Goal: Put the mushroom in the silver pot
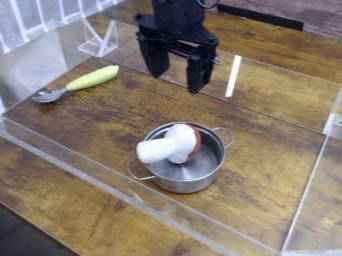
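- Silver pot (195, 181) sits near side of table (80, 150), w/ mushroom (168, 147) already in it: cap down inside, stem tilted up & sticking out over the rim, toward left.
- Gripper (177, 82) is open, nothing in it, up above the far part of the table, well apart from pot.
- Task looks done, or v. close; prob. only backing off is left.
- Main risk: stem leans on/over the rim, so a bump to pot or a low arm pass could tip mushroom out.
- Side handles stick out L & R; a finger could snag one & drag the pot.
- Another go at seating it deeper might lever it out instead.
- Edges: clear see-through panels L, near & R; pot is close to the near one, so less room there.
- Spoon (76, 86) w/ yellow-green handle lies far left, a thing to avoid if swinging that way.
- Most room for moving: bare wood right of gripper & between it and pot.
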`<state>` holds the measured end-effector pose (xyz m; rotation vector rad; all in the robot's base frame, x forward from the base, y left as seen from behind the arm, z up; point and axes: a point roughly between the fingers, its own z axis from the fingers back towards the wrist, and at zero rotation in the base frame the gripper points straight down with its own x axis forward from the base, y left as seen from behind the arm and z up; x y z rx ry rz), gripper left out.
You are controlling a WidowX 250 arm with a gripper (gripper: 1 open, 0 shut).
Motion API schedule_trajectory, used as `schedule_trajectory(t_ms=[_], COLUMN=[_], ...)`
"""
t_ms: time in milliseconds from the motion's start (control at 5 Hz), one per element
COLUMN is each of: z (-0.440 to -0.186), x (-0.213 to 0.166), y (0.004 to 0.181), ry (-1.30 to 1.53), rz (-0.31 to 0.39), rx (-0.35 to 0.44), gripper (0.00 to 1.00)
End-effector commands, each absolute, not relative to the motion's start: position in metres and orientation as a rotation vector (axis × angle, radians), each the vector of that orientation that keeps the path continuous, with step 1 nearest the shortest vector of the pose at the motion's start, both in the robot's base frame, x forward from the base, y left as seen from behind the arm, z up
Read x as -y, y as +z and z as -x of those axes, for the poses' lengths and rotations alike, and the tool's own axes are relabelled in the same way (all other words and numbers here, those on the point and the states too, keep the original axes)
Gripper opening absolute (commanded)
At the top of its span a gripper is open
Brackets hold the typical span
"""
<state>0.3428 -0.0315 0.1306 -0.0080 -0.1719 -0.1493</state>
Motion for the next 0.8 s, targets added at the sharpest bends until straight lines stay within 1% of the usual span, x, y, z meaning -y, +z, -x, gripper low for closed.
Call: schedule_trajectory(t_ms=[0, 200, 400, 600], z=[-0.337, -0.334, -0.34, -0.346], x=[0.033, 0.03, 0.026, 0.021], y=[0.15, 0.156, 0.158, 0.157], ry=[-0.187, -0.201, -0.194, -0.186], rz=[0.016, 0.015, 0.013, 0.011], rx=[0.229, 0.232, 0.229, 0.231], gripper=[1.0, 0.0, 1.0, 1.0])
